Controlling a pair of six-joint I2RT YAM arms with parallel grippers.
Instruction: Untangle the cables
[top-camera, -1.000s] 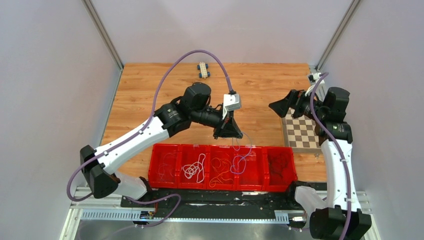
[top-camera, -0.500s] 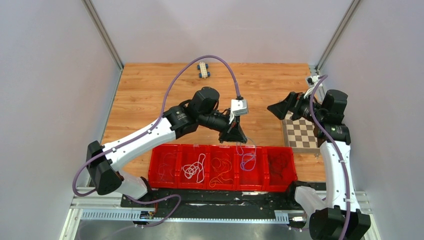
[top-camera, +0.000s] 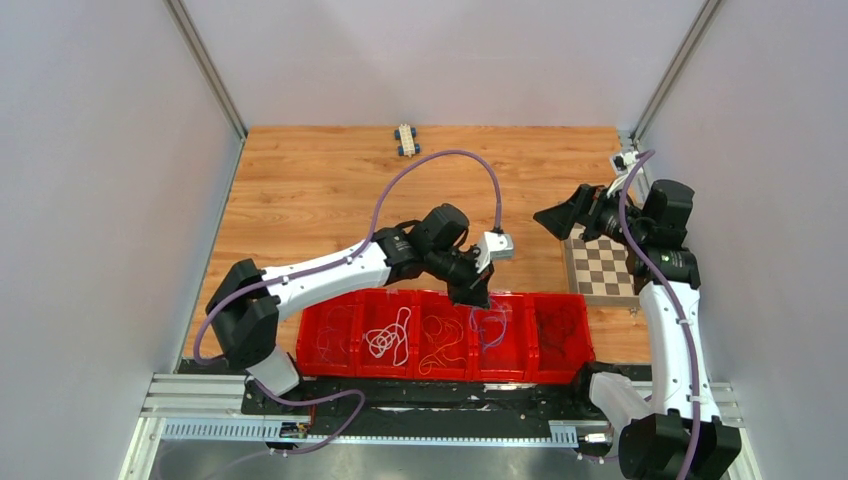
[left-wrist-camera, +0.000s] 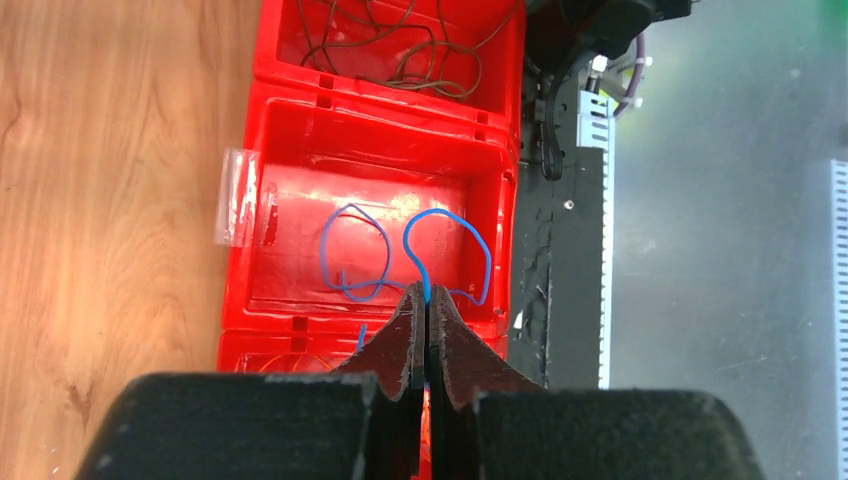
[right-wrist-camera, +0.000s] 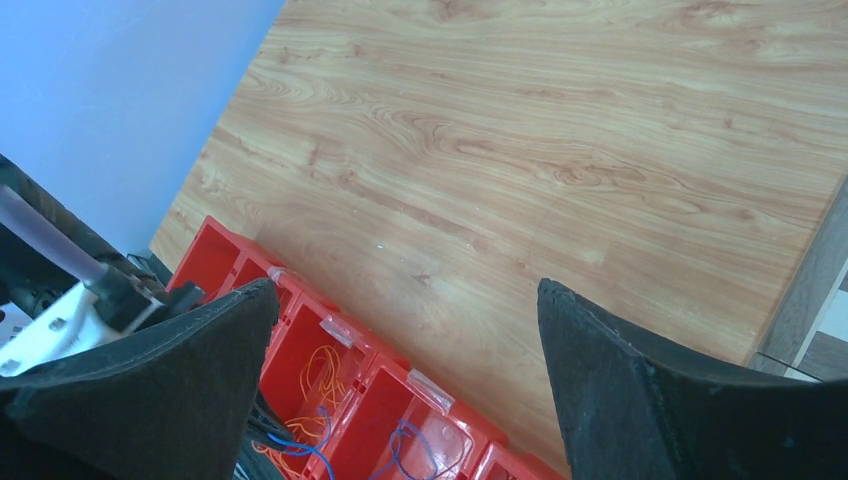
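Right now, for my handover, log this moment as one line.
left pincer: shut on blue cable | cable loops: in red bin | right pincer: open, empty, over table

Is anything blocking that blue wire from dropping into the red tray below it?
Nothing visible is. The left gripper, jaws shut on the thin blue cable, holds it right over one compartment of the red plastic bin, where the cable's loops already lie.

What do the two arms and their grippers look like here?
Both the left arm and right arm have white links and black joints, each trailed by a lilac hose. The left gripper and right gripper have matte black, wedge-shaped fingers tapering to tips.
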